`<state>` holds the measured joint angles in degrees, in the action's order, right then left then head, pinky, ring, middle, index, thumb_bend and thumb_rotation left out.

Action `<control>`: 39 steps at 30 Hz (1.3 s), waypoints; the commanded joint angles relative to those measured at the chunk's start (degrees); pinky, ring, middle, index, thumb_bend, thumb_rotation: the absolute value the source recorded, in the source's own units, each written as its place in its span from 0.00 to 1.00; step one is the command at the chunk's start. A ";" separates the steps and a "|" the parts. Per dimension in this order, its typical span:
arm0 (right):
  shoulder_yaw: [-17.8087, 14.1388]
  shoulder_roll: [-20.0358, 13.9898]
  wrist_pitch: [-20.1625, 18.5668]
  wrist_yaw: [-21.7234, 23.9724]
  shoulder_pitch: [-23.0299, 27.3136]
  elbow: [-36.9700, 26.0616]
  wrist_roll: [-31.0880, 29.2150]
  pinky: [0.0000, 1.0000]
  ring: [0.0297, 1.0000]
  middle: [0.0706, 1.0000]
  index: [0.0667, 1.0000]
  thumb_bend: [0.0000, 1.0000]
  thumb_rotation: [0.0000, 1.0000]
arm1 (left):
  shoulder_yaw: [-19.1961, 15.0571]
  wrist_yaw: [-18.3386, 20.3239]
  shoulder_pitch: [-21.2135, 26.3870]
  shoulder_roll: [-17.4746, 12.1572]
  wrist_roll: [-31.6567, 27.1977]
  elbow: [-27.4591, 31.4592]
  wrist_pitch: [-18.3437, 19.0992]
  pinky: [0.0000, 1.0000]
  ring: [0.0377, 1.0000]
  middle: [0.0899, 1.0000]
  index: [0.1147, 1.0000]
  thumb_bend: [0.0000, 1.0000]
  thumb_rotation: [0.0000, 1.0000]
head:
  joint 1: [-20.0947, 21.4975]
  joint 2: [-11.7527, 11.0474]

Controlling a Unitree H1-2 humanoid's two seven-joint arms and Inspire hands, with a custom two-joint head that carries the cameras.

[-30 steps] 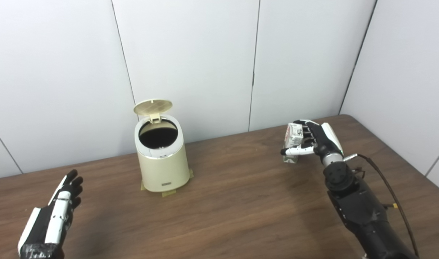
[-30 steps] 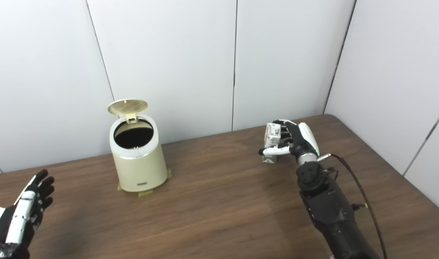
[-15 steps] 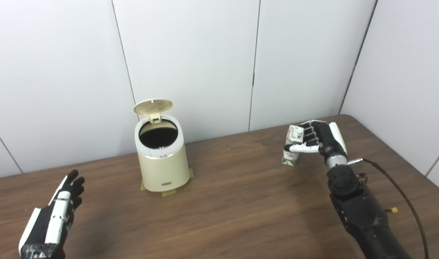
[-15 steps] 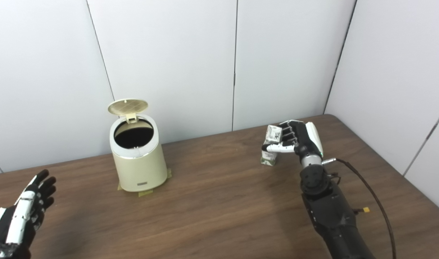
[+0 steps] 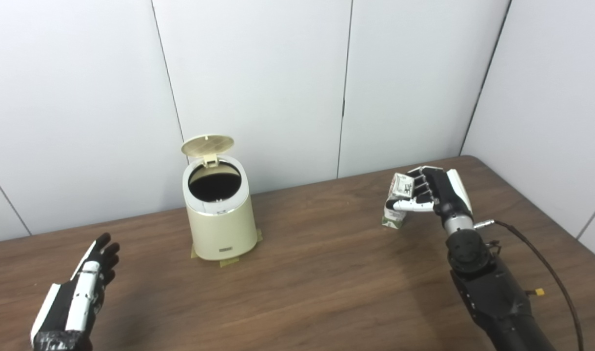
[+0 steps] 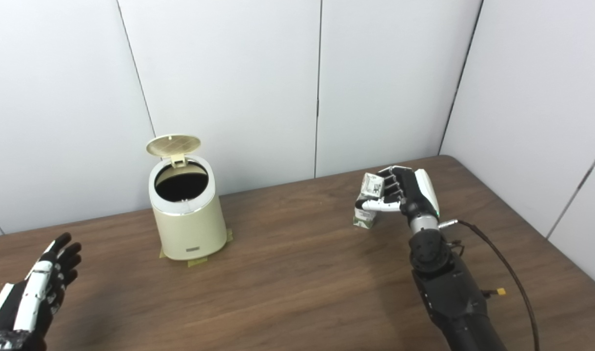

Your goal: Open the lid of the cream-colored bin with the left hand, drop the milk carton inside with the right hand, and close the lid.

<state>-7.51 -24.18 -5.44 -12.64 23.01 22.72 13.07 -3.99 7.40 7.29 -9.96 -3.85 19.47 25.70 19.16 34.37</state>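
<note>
lid point(image 5: 207, 145) is already up, right robot hand point(image 5: 436, 190) gripping the milk carton point(image 5: 396, 200), left robot hand point(image 5: 78, 297) open; drop and close left

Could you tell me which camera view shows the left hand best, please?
The left eye view: the left hand shows whole, open, fingers apart, above the table. In the right eye view the same hand sits at the bottom-left corner, its wrist cut by the frame edge.

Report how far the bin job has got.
Done: the lid of the cream-colored bin stands open. In hand: the right hand is shut on the milk carton, far right of the bin. Left: drop it in, close the lid. The left hand waits open.
</note>
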 commanded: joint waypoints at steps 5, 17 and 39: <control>-0.94 1.07 0.49 -1.87 0.83 -9.11 1.05 0.36 0.40 0.42 0.46 0.53 0.00 | -0.30 -0.14 2.03 -0.47 -0.35 0.52 -2.71 0.98 0.96 0.94 0.97 0.27 1.00 | -1.21 -0.02; 2.63 9.04 -5.13 -0.89 3.14 -24.38 5.12 0.40 0.42 0.43 0.46 0.53 0.00 | 2.19 -1.11 0.78 1.36 1.14 0.97 -3.24 0.98 0.95 0.93 0.96 0.31 1.00 | -8.24 -0.33; 13.59 21.18 -4.51 3.81 15.13 -25.03 9.81 0.34 0.37 0.41 0.47 0.53 0.00 | 4.10 -2.15 -1.11 4.10 3.95 -0.30 -5.25 0.93 0.93 0.92 0.95 0.37 0.94 | -16.24 -2.54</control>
<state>6.34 -3.03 -12.71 -8.05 34.34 -1.83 22.80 0.00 5.85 4.35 -6.12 -0.17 18.41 23.04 2.90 31.82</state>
